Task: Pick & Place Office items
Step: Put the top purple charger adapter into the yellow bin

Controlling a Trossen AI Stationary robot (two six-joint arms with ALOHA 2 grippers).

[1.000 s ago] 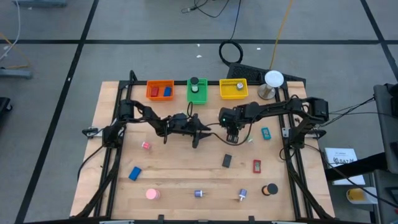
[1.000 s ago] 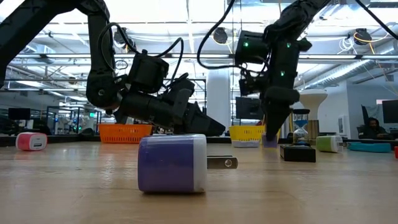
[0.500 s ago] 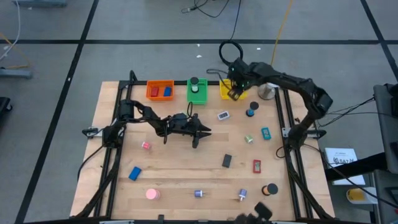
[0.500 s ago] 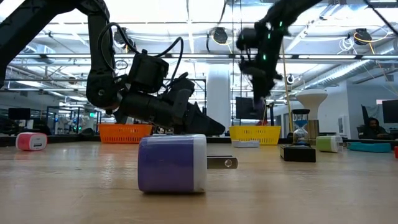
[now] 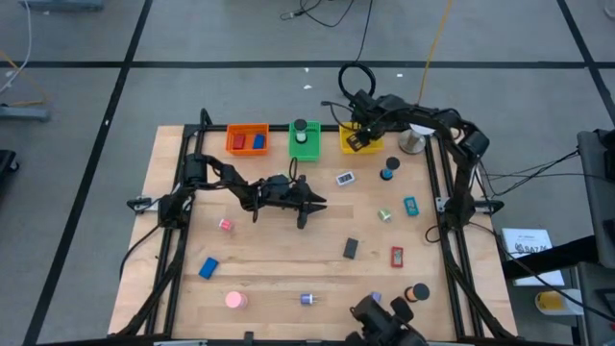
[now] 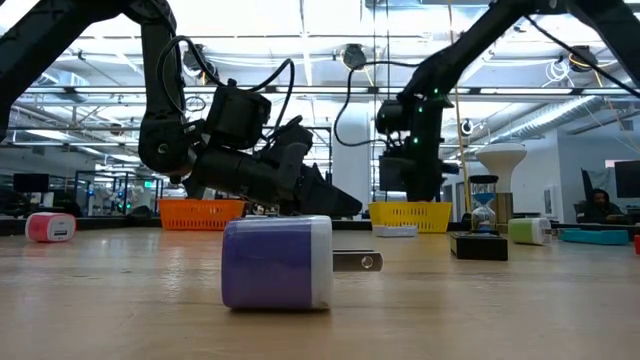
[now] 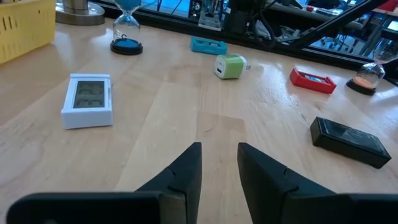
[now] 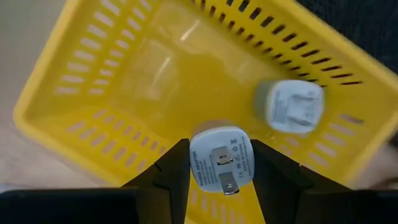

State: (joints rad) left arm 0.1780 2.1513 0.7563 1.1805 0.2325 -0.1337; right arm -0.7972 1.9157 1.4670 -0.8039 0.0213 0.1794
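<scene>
Yellow plastic fills the right wrist view: the right gripper hangs over the yellow bin at the table's far edge, fingers clamped on a white plug adapter with its prongs facing the camera. Holding it above the bin's open floor suggests a drop is intended there, beside the other white adapter already lying inside.

From above, the left gripper sits low near the table's middle, well apart from the bin. Its fingers stand slightly parted with nothing between them, pointing toward the white timer and the green adapter, probably as its coming targets. Other pieces, among them a black block and a red case, lie scattered on the wooden table.
</scene>
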